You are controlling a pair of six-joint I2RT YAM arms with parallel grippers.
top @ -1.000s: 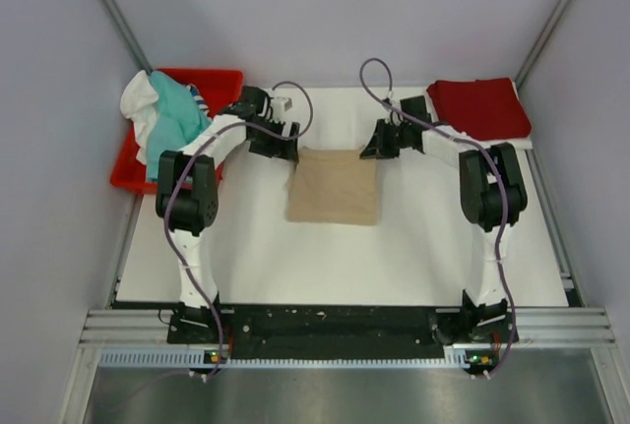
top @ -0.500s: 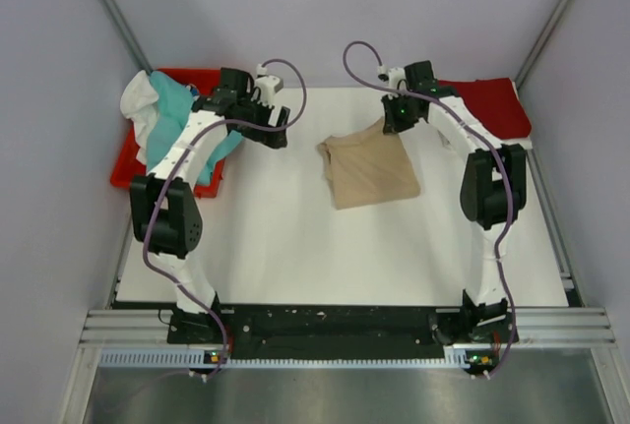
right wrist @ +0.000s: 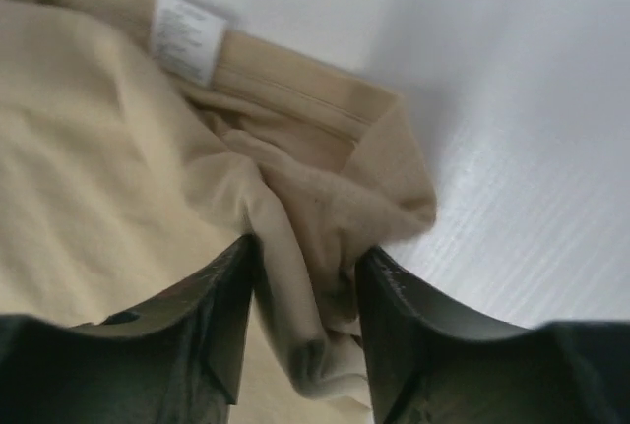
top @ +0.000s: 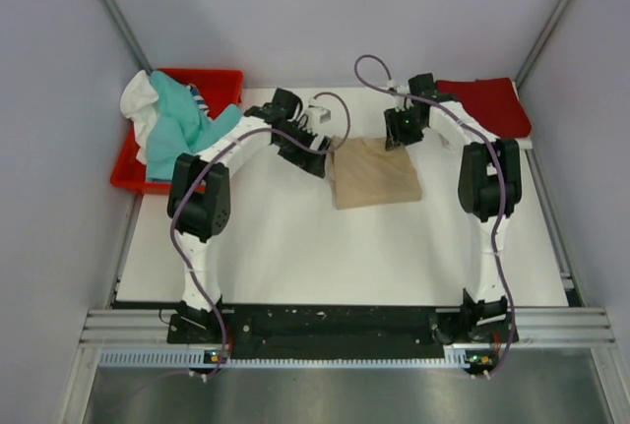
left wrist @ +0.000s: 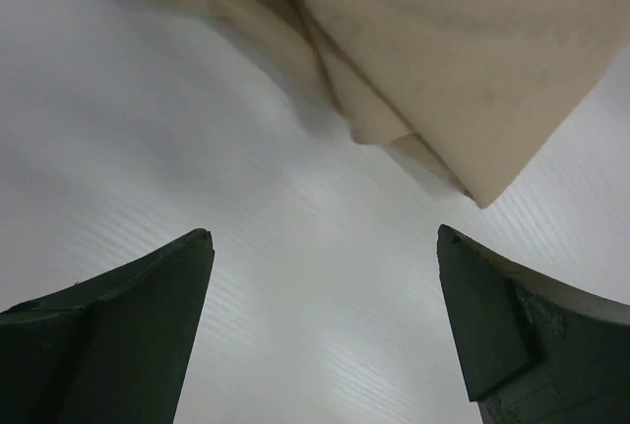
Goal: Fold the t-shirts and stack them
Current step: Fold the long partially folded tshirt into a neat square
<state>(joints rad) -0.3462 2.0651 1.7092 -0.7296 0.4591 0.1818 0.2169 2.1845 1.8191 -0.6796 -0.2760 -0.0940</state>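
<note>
Step in hand, probably stacking: the folded tan-beige cloth t-shirt point(top: 374, 176) lies right of centre, well apart from the folded dark red t-shirt point(top: 484, 104) at the far right. Right gripper point(right wrist: 307, 281) is opening around its bunched collar edge. Left gripper point(left wrist: 323, 247) gapes wide and empty beside its corner. Next move calls for letting go of that edge.

tan t-shirt point(top: 374, 174): soft matt cloth, creased. table point(top: 276, 237) beneath t-shirt: white, matt, finely ribbed. red tray point(top: 221, 78) left of t-shirt: smooth plastic.

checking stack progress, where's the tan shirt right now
In the top view the folded tan shirt lies on the table right of centre, its far edge between the right hand's opening fingers, with the open left hand beside its left edge.
</note>
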